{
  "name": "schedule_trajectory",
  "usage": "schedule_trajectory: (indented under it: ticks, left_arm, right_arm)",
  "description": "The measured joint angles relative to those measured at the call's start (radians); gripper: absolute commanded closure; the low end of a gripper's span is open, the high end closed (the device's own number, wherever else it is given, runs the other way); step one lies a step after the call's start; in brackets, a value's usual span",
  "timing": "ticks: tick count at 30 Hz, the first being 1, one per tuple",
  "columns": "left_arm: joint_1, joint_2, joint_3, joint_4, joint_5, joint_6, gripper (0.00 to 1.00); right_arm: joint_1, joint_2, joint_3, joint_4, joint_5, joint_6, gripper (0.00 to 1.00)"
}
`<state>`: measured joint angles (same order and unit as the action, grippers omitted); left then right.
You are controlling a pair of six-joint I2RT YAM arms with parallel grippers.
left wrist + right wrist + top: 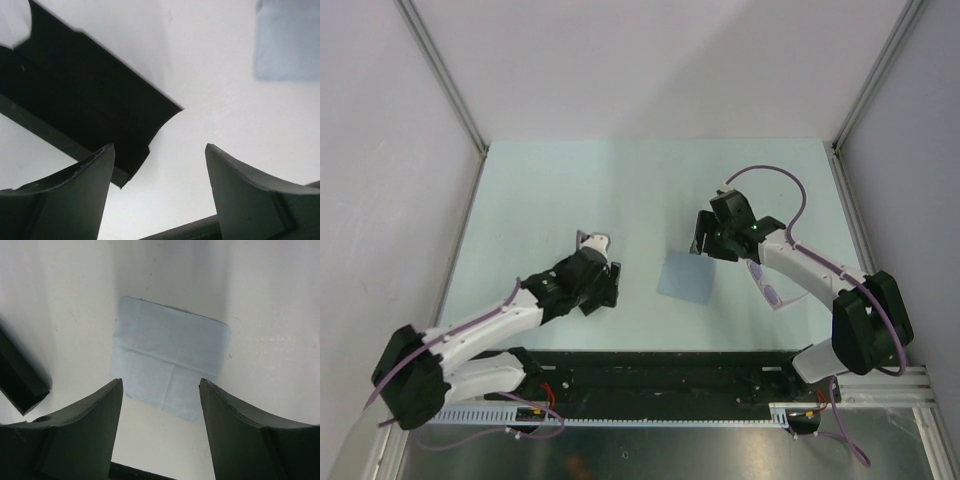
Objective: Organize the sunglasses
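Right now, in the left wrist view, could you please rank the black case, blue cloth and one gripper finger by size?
1. black case
2. left finger, enlarged by nearness to the camera
3. blue cloth, cropped by the frame, so unsure

The sunglasses (768, 288), a thin pale frame with purple-tinted lenses, lie on the table (570, 180) just right of the blue cloth (685, 275), partly hidden beneath the right arm (810, 268).
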<state>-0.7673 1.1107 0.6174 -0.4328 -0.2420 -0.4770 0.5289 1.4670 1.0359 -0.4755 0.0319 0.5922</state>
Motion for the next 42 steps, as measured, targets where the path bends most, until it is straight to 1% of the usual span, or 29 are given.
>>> schedule_trajectory:
  ticks: [2,5,8,10,11,16,17,18,19,20,23,27,31,32,33,36,42]
  left_arm:
    - [0.000,-0.051,0.027,-0.006,0.000,0.008,0.12]
    - [0.000,-0.080,0.118,-0.012,0.005,0.026,0.09]
    - [0.000,-0.056,0.223,-0.006,0.016,0.043,0.09]
    - [0.000,0.000,0.296,0.000,0.025,0.056,0.10]
    - [0.000,0.061,0.361,0.003,0.037,0.064,0.11]
    - [0.000,0.339,0.555,0.031,0.098,0.086,0.14]
    - [0.000,0.411,0.601,0.034,0.113,0.089,0.19]
    - [0.000,0.460,0.625,0.041,0.122,0.093,0.21]
    - [0.000,0.521,0.657,0.042,0.140,0.098,0.23]
    - [0.001,0.561,0.674,0.042,0.151,0.103,0.28]
    - [0.001,0.684,0.738,0.040,0.187,0.122,0.31]
    - [0.008,0.783,0.789,0.042,0.236,0.137,0.33]
    - [0.031,0.842,0.824,0.043,0.300,0.137,0.37]
    - [0.037,0.851,0.829,0.043,0.309,0.137,0.41]
    - [0.042,0.861,0.832,0.043,0.321,0.137,0.43]
    - [0.054,0.882,0.837,0.046,0.344,0.136,0.49]
    - [0.057,0.916,0.838,0.047,0.358,0.138,0.50]
  right_arm:
    - [-0.006,-0.001,0.000,-0.011,0.010,0.003,0.31]
    - [-0.023,-0.001,0.000,-0.029,0.019,0.007,0.32]
    - [-0.043,0.000,0.000,-0.037,0.030,0.010,0.34]
    - [-0.058,0.004,0.000,-0.040,0.034,0.010,0.36]
    - [-0.065,0.009,0.000,-0.040,0.035,0.010,0.37]
    - [-0.086,0.065,0.000,-0.033,0.035,0.005,0.43]
    - [-0.087,0.081,0.000,-0.029,0.034,0.004,0.51]
    - [-0.089,0.093,0.000,-0.027,0.034,0.002,0.53]
    - [-0.094,0.108,0.000,-0.024,0.031,0.002,0.53]
    - [-0.095,0.118,0.000,-0.021,0.030,-0.003,0.56]
    - [-0.100,0.149,0.000,-0.008,0.019,-0.008,0.57]
    - [-0.105,0.176,0.000,0.002,0.024,-0.013,0.57]
    - [-0.109,0.197,0.000,0.003,0.035,-0.018,0.57]
    - [-0.111,0.205,0.000,0.004,0.037,-0.019,0.60]
    - [-0.112,0.213,0.000,0.004,0.040,-0.020,0.62]
    - [-0.114,0.236,0.000,0.007,0.044,-0.025,0.62]
    - [-0.117,0.259,0.000,0.011,0.058,-0.028,0.62]
